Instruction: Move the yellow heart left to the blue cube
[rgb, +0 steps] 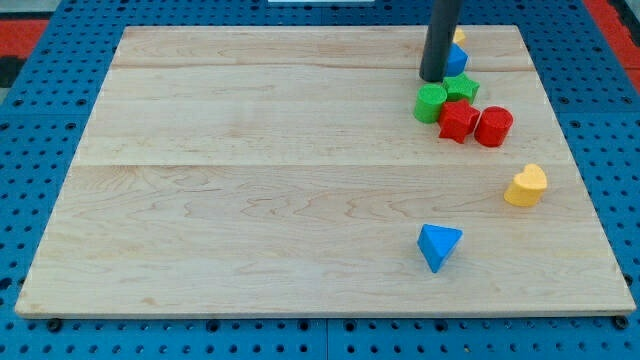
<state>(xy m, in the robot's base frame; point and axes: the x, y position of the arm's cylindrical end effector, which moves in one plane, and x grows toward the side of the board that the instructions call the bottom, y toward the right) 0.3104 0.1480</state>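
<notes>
The yellow heart (526, 186) lies near the board's right edge, a little below mid-height. A blue block (457, 59) sits at the view's top right, partly hidden behind my rod; its shape is unclear. My tip (434, 77) rests on the board just left of that blue block and above the green cylinder (430, 102). A blue triangular block (439, 245) lies lower, to the left of and below the yellow heart. The tip is far above and left of the yellow heart.
A green star (461, 88), a red star (458, 120) and a red cylinder (493, 126) cluster below the tip. A yellow block (458, 34) peeks out behind the rod at the top. The wooden board (250, 200) lies on a blue pegboard.
</notes>
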